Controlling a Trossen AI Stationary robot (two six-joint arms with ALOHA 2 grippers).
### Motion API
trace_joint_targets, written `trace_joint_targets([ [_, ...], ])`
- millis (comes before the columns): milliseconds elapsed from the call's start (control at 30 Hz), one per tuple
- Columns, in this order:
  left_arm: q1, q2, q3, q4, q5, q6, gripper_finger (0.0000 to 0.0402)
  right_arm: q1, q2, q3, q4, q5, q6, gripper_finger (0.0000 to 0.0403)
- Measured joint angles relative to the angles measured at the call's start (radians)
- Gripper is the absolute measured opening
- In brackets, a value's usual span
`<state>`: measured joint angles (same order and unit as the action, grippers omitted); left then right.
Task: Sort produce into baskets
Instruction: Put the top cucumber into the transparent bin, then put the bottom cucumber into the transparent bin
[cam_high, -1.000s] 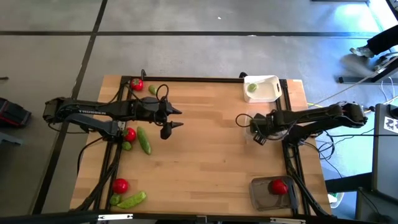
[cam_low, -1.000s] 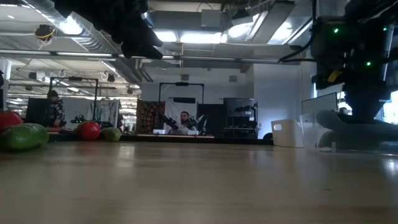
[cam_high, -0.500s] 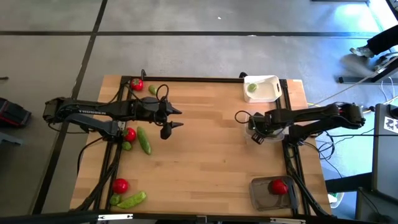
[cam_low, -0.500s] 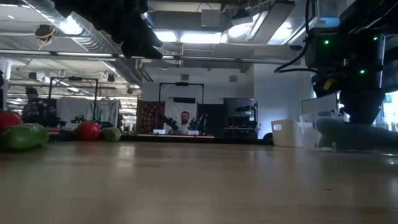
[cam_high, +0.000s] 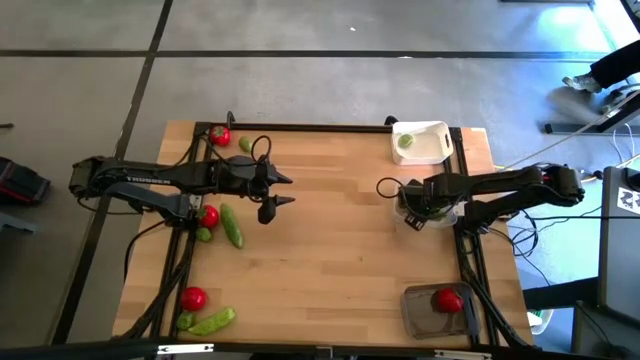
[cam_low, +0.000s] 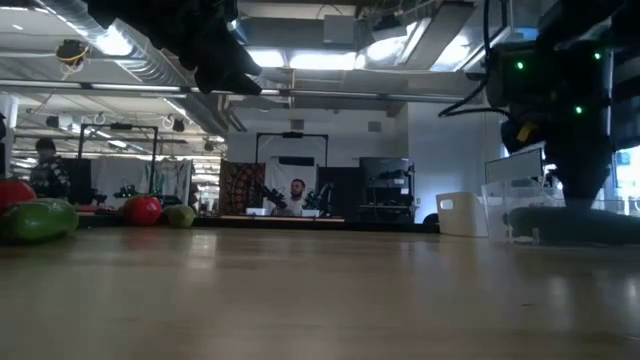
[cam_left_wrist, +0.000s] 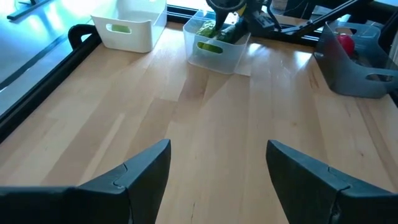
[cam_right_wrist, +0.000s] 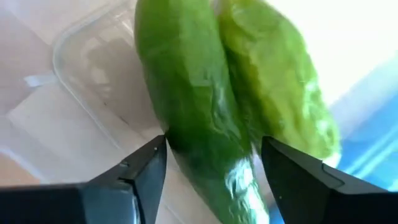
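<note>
Two green pods (cam_right_wrist: 205, 124) lie side by side in the clear basket (cam_left_wrist: 214, 46), on the right side of the tabletop (cam_high: 330, 250). The right gripper (cam_high: 408, 207) is right over that basket. In the right wrist view its jaws stand apart w/ the pods between and just past them, and I see no squeeze on either pod. The pods look loose in the basket.

The white basket (cam_high: 422, 142) sits at the far right corner w/ one small green lime (cam_high: 405, 141) in it. The dark grey basket (cam_high: 436, 310) sits at the near right corner w/ one red tomato (cam_high: 447, 299) in it.

The rest of the produce is on the left side. Far left corner: a tomato (cam_high: 220, 136) and a lime (cam_high: 246, 145) near it. Middle left: a tomato (cam_high: 209, 215), a green pod (cam_high: 232, 226) just beside it, a small green bit (cam_high: 204, 234) too. Near left corner: a tomato (cam_high: 194, 297), a pod (cam_high: 212, 321), a lime (cam_high: 185, 321).

The left gripper (cam_high: 279, 190) hangs over the middle of the tabletop, near the middle-left pod but apart from it. Its jaws are wide and hold nothing.

In the low view, people show far back in the room.
</note>
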<state>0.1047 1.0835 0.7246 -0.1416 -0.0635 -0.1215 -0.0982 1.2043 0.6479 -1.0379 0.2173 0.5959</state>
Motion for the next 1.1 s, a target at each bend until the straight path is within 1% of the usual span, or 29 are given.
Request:
trace_joint_targets([
  [233, -0.002, 0.0, 0.0, -0.013, 0.0, -0.013, 0.026, 0.0, 0.0, 0.186, -0.145, 0.0, 0.001, 0.0237],
  [333, -0.012, 0.0, 0.0, -0.044, 0.0, -0.015, 0.026, 0.021, -0.001, 0.258, -0.145, 0.008, 0.001, 0.0237],
  [433, -0.032, 0.0, 0.0, -0.069, 0.001, 0.001, 0.026, 0.071, -0.001, 0.316, -0.123, 0.054, 0.001, 0.0237],
  [600, -0.081, 0.0, 0.0, -0.069, 0.001, 0.046, 0.026, 0.187, -0.001, 0.354, -0.013, 0.13, -0.002, 0.0237],
  [733, -0.132, -0.003, 0.0, -0.066, 0.002, 0.097, 0.026, 0.271, 0.0, 0.354, 0.111, 0.16, -0.031, 0.0237],
  [833, -0.166, -0.003, 0.0, -0.097, 0.002, 0.123, 0.026, 0.328, 0.0, 0.354, 0.199, 0.189, -0.064, 0.0237],
  [933, -0.185, -0.003, 0.0, -0.116, 0.003, 0.124, 0.026, 0.375, 0.0, 0.354, 0.272, 0.211, -0.106, 0.0237],
  [1033, -0.211, -0.003, 0.002, -0.123, -0.001, 0.158, 0.026, 0.408, 0.0, 0.354, 0.314, 0.218, -0.13, 0.0237],
  [1100, -0.237, -0.003, 0.025, -0.176, 0.0, 0.18, 0.026, 0.422, 0.0, 0.354, 0.324, 0.218, -0.132, 0.0237],
])
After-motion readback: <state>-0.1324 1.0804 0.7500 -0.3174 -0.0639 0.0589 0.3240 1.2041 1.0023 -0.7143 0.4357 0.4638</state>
